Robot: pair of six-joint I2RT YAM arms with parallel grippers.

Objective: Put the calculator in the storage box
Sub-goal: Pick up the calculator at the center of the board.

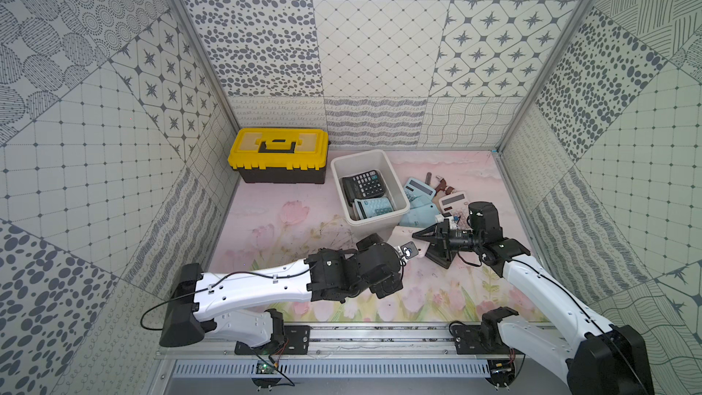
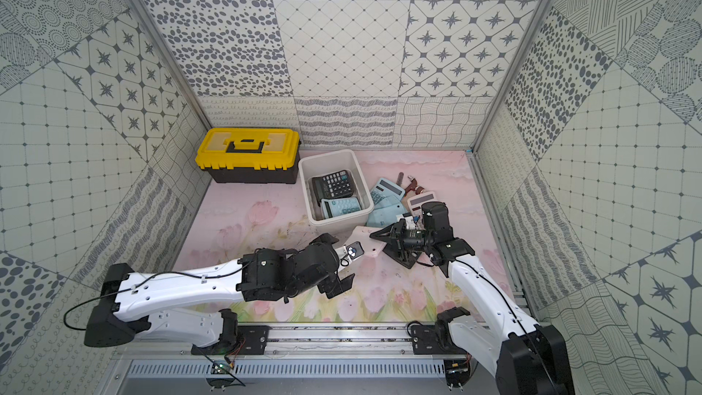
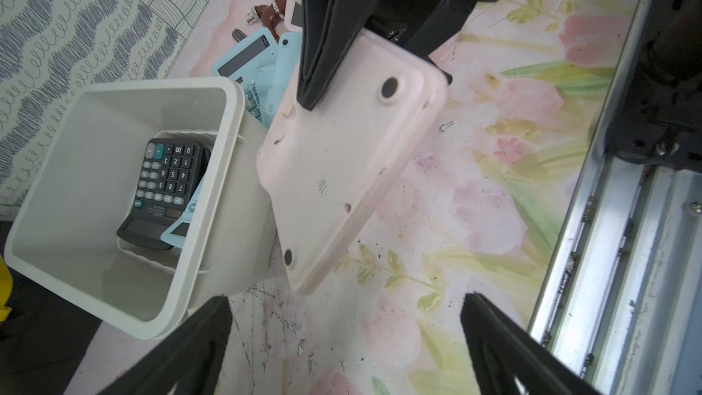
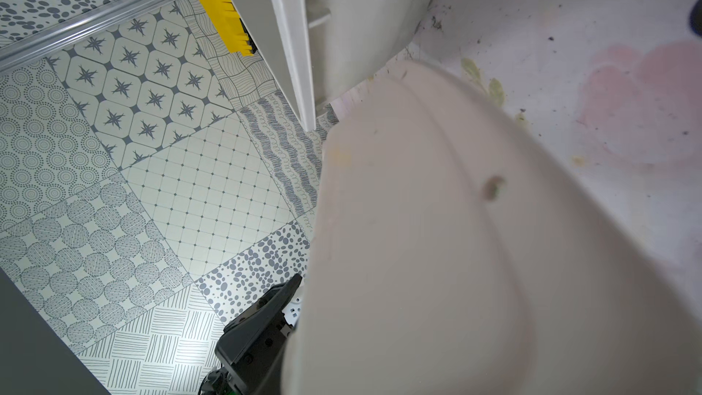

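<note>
The pale pink rectangular plastic calculator is outside the off-white open-topped plastic storage box, just beside its outer wall. The left wrist view shows it back side up: smooth shell, rounded corners, round black rubber feet. In both top views the arms hide most of it. In the right wrist view it is a blurred pale mass next to the box's rolled rim.

The right gripper is clamped across one end of the calculator, with its forearm reaching low towards the box. The left gripper hovers with its jaws spread wide, holding nothing.

A black keyed calculator leans inside the box. The yellow-lidded black toolbox stands beyond it on the scuffed floral mat.
</note>
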